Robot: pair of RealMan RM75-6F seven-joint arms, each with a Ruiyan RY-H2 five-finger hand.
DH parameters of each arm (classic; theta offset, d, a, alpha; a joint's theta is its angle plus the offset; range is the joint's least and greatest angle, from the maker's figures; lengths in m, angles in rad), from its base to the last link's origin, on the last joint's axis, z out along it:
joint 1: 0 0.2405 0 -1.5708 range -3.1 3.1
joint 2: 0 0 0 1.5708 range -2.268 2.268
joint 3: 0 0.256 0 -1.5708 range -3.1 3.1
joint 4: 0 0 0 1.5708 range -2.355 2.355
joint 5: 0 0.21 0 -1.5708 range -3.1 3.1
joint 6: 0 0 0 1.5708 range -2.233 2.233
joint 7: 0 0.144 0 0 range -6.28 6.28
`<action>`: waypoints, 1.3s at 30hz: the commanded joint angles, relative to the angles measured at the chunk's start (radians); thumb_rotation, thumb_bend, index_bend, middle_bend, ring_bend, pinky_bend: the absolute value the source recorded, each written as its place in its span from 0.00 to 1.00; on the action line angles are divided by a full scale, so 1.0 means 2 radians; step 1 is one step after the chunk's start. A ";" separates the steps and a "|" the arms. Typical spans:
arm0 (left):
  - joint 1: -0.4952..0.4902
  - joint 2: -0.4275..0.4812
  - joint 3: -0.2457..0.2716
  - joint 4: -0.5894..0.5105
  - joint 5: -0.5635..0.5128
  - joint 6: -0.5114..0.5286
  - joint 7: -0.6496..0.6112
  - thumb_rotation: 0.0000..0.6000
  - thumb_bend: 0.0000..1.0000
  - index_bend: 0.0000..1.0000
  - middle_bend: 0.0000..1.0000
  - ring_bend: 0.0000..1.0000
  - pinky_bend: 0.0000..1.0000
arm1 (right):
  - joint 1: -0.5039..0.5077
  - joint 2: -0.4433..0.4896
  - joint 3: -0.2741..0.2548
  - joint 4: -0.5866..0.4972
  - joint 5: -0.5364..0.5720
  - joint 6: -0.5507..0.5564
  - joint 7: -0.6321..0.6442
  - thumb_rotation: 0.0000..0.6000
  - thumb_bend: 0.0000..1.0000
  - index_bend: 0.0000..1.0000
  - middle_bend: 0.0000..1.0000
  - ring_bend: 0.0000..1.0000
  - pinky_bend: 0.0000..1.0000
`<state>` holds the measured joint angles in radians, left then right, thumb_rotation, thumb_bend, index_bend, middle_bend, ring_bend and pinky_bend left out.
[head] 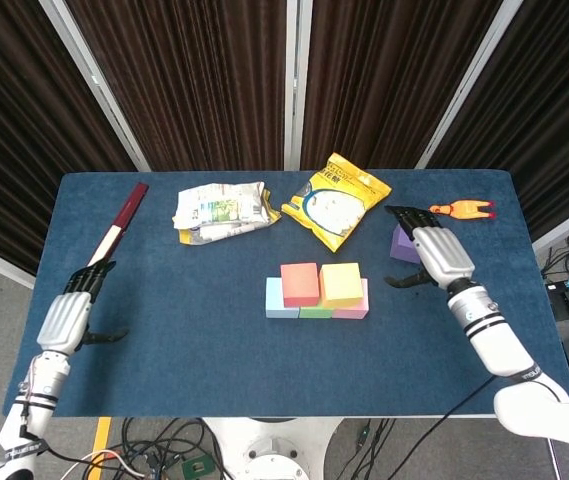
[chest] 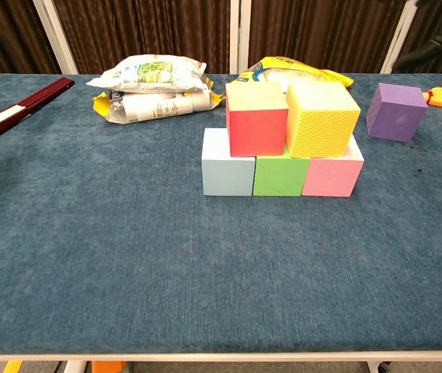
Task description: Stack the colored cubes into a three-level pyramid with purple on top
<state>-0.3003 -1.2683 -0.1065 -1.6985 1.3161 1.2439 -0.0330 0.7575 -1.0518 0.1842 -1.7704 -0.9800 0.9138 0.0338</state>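
Observation:
A row of light blue (chest: 227, 162), green (chest: 280, 174) and pink (chest: 332, 174) cubes sits mid-table. A red cube (chest: 255, 118) and a yellow cube (chest: 321, 117) rest on that row, side by side. The purple cube (chest: 395, 111) stands alone on the cloth to the right; in the head view the purple cube (head: 398, 243) is mostly covered by my right hand (head: 436, 255), which hovers over it with fingers spread and empty. My left hand (head: 72, 312) is open at the table's front left edge, far from the cubes.
A crumpled white snack bag (head: 221, 210) and a yellow bag (head: 335, 199) lie behind the cubes. A dark red and white stick (head: 123, 216) lies at the back left. An orange toy figure (head: 461, 209) lies at the back right corner.

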 commanded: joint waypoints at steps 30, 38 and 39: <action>0.000 0.000 0.004 0.004 -0.009 -0.009 0.002 1.00 0.09 0.02 0.00 0.00 0.01 | 0.020 -0.137 0.003 0.130 0.005 -0.076 -0.013 1.00 0.03 0.00 0.01 0.00 0.00; 0.001 0.000 0.005 0.005 -0.007 -0.009 -0.001 1.00 0.09 0.02 0.00 0.00 0.01 | 0.024 -0.142 0.006 0.126 0.007 -0.079 -0.020 1.00 0.03 0.00 0.02 0.00 0.00; 0.001 0.000 0.005 0.005 -0.007 -0.009 -0.001 1.00 0.09 0.02 0.00 0.00 0.01 | 0.025 -0.143 0.007 0.127 0.007 -0.080 -0.020 1.00 0.03 0.00 0.02 0.00 0.00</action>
<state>-0.2990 -1.2681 -0.0970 -1.6879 1.3027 1.2267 -0.0355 0.8062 -1.3373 0.1970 -1.5174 -0.9666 0.7545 -0.0056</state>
